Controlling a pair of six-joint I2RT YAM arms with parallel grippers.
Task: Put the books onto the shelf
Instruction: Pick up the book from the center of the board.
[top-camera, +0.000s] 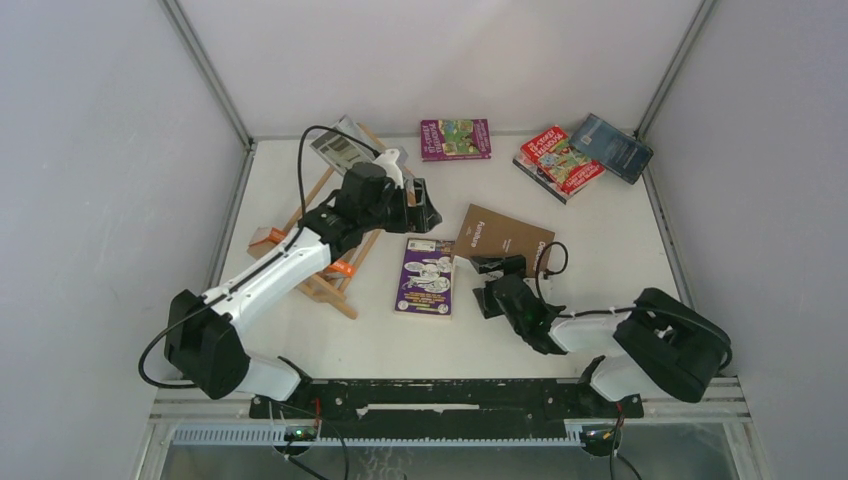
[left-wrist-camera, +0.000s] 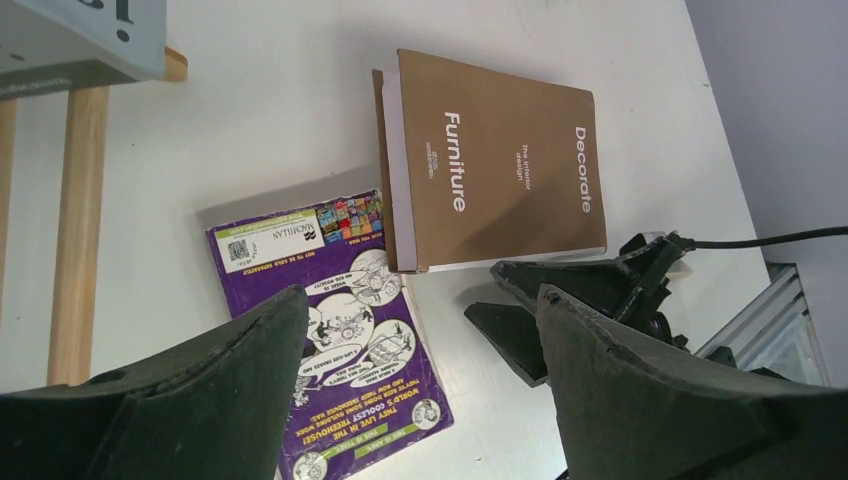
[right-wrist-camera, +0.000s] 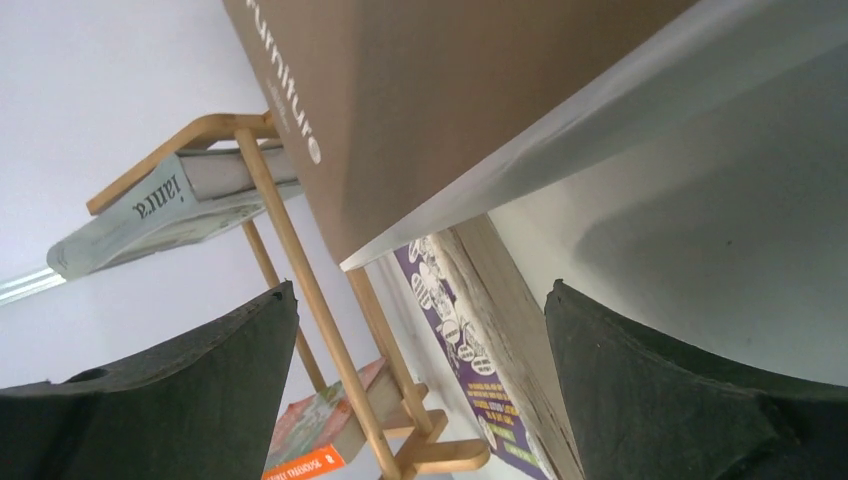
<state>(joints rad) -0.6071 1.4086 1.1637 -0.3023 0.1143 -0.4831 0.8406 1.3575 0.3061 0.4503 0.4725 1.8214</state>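
**Right claw at the edge of the brown book, no grip yet**

The right claw (top-camera: 488, 282) has its jaws spread wide and holds nothing. It lies low over the desk (top-camera: 600, 250), with the near edge of the thick brown "Furniture / Decorate" book (top-camera: 505, 238) in the gap ahead of it. Whether either finger touches the cover cannot be told from the wrist view. Just to the left of this claw lies a purple paperback (top-camera: 427, 277), one corner close against the brown book.

The left claw (top-camera: 428, 207), also open and empty, hovers above both books. Beside it is the wooden shelf (right-wrist-camera: 298, 262), which carries a grey-white book (right-wrist-camera: 150, 205) on top and an orange-spined book (right-wrist-camera: 320, 425) lower down. Three more books lie well beyond the right claw at the back of the desk: an illustrated purple one (top-camera: 455, 139), a red one (top-camera: 560, 160) and a dark blue one (top-camera: 612, 147).

Likely hazards:
- A pinch on one edge of so heavy a book may let it droop or slip.
- A forward push may drive it over the paperback.
- The two claws, working close together, may collide.
- The light shelf may tip when loaded.
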